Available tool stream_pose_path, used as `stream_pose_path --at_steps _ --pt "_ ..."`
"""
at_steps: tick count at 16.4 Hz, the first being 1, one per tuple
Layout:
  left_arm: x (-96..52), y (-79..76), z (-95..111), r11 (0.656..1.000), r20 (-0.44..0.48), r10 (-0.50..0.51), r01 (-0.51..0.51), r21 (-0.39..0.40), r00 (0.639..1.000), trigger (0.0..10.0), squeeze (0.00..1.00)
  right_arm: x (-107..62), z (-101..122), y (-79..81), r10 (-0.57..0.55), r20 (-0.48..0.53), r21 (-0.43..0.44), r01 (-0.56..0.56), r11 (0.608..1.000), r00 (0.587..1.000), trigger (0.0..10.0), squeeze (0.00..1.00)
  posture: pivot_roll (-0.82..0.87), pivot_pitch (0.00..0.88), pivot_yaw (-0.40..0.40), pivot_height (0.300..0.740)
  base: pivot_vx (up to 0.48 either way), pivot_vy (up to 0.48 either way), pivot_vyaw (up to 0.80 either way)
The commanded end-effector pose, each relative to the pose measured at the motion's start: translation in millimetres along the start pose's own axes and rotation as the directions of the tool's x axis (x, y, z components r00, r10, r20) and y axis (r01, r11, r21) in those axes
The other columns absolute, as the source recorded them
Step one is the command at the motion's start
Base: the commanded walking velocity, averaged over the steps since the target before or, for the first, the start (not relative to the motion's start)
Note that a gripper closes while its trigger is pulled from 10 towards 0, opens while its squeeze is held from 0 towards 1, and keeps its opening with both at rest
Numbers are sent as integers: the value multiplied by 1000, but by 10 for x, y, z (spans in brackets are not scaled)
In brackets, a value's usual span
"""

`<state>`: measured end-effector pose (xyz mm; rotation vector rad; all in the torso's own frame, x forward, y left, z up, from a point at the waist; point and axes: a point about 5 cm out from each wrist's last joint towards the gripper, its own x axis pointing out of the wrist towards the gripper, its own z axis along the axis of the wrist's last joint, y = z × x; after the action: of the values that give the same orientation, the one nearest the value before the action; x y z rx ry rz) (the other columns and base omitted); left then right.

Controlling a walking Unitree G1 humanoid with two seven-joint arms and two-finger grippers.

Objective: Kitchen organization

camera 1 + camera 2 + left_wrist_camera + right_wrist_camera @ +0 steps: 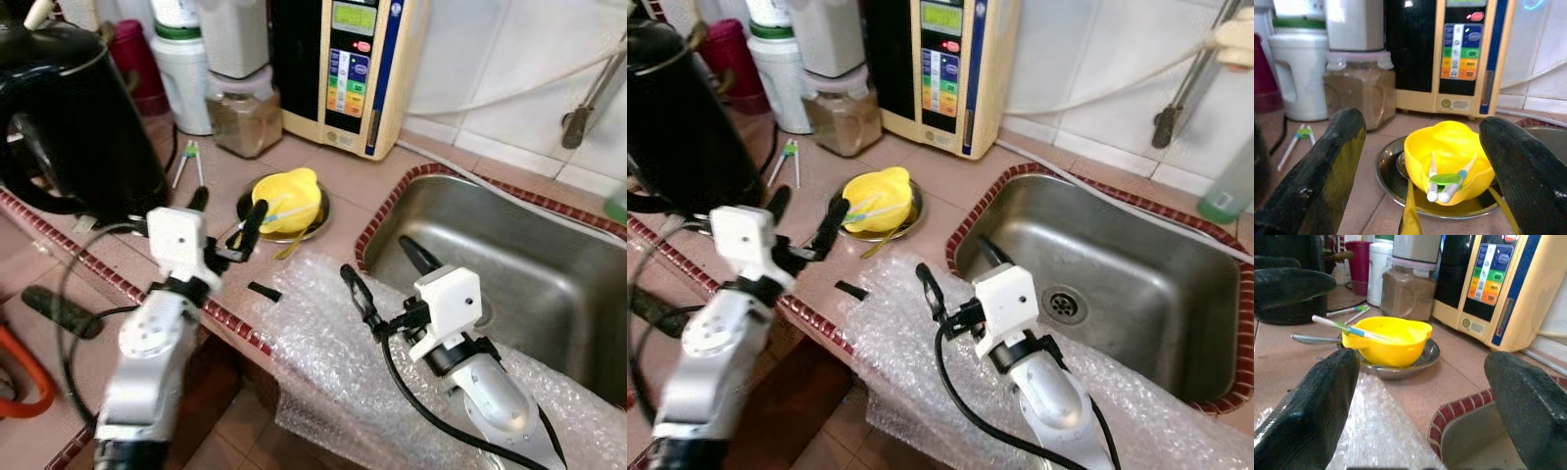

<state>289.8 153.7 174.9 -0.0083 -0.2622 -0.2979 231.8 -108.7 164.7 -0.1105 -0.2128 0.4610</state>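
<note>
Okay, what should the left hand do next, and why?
Probably ease forward over the yellow bowl. The left hand is open and lined up with it, just short of the rim. The bowl sits in a metal dish with training chopsticks across it, so it should close gently.

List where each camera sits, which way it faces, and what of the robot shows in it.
Left eye view: on the head, looking down at the counter and sink; both silver arms show, left gripper and right gripper open.
Right eye view: the stereo twin, same scene.
Left wrist view: on the left wrist, looking along its black fingers at the yellow bowl in its steel dish.
Right wrist view: on the right wrist, looking over the bubble wrap, past its fingers.
Shared: all four show the yellow bowl.
</note>
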Motion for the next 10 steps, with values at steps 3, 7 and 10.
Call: stream_pose_path --at_steps 3,7,10 --pt "-134 30 142 997 10 -10 9 78 1000 10000 1000 39 21 -98 -51 4 1 51 999 999 10000 0 82 100 -1 740 0 0 0" --pt "-39 -68 -36 998 -17 20 -19 60 1000 10000 1000 66 26 -210 -126 -4 -43 126 991 992 10000 0 57 110 -30 740 0 0 0" --pt "191 -267 -20 1000 16 -22 22 12 1000 10000 1000 56 31 -210 -123 -13 -23 123 992 992 10000 0 29 121 -34 740 0 0 0"
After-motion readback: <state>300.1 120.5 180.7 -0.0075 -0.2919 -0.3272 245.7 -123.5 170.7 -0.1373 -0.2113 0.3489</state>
